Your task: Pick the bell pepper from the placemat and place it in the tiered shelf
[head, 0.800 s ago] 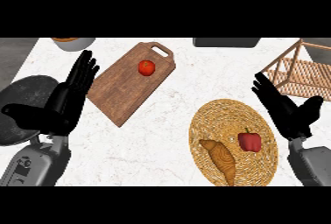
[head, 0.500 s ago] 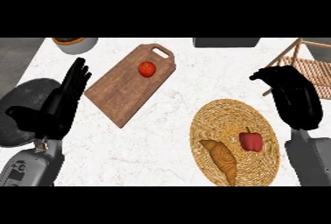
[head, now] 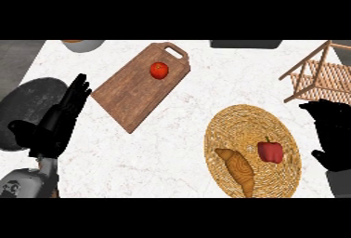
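Observation:
A red bell pepper (head: 270,151) with a dark stem lies on the round woven placemat (head: 241,121), next to a brown croissant (head: 237,168). The wooden tiered shelf (head: 321,75) stands at the right edge, behind the placemat. My right hand (head: 335,139) hangs open just right of the placemat, fingers bent a little, about a hand's width from the pepper and not touching it. My left hand (head: 60,121) rests open at the left edge, fingers pointing up.
A wooden cutting board (head: 130,93) lies tilted in the middle with a tomato (head: 159,70) on it. A dark round plate (head: 24,109) sits at the left, partly behind my left hand. A grey bowl (head: 83,44) and a dark tray (head: 245,44) show at the back edge.
My right hand has come down and toward me, from beside the shelf to beside the placemat. My left hand has shifted slightly down and left.

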